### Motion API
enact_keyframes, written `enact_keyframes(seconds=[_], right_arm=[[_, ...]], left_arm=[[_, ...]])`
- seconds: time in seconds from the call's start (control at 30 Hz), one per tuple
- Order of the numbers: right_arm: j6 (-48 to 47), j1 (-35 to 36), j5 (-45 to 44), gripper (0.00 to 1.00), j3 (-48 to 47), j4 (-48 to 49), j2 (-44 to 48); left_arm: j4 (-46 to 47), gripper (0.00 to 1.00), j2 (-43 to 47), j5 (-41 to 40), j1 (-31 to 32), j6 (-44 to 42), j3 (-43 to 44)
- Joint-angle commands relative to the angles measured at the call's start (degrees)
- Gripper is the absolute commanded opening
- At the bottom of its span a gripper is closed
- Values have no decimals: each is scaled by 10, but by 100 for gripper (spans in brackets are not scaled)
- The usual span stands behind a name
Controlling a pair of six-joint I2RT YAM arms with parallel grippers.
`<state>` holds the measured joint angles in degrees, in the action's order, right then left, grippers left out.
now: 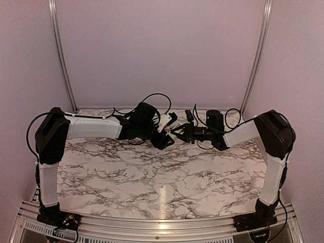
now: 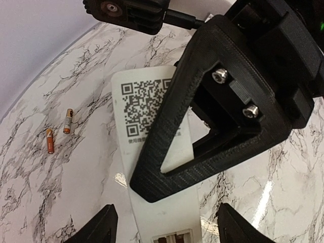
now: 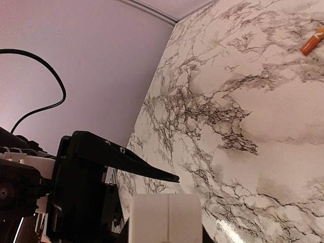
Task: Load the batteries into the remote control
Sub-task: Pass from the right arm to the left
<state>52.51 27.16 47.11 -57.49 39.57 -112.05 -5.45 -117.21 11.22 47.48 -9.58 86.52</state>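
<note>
Lying loose on the marble-patterned tabletop point(image 2: 40, 202), two small reddish-orange and dark cylindrical batteries point(image 2: 67, 121) are not yet loaded. The slim white plastic remote control point(image 2: 142, 106) sits far-centre, its bay point(image 2: 172, 237) seemingly empty. The right gripper point(image 1: 177, 133) pinches it, and the left gripper point(image 2: 167, 206) straddles it, released.

A robot lab test cell: marble-patterned table point(image 1: 126, 177) boxed in by plain pale walls point(image 1: 162, 50) and aluminium rails point(image 1: 61, 50).
</note>
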Motion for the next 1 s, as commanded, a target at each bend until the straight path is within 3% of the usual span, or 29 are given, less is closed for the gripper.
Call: enact_keyframes(seconds=[0.0,0.13,0.33,0.43,0.57,0.8,0.97], right_arm=[[12,6,7,0,1,28,22],[24,6,13,0,3,38,24],[29,8,15,2,2,40,24],[25,8,16,5,2,37,25],[0,0,16,24,-1,10,31],[-72,-67,0,57,-3,-62,53],[-160,-87,-31,62,-62,-166,36]], left_arm=[[-11,65,-13,-38,1,-7,5],[-16,56,-19,-60,1,-10,10],[-34,57,-32,-73,2,-15,25],[-34,46,-32,-74,2,-10,26],[-31,30,-11,-44,2,9,0],[-37,19,36,-31,6,34,-86],[-68,17,49,-41,29,36,-124]])
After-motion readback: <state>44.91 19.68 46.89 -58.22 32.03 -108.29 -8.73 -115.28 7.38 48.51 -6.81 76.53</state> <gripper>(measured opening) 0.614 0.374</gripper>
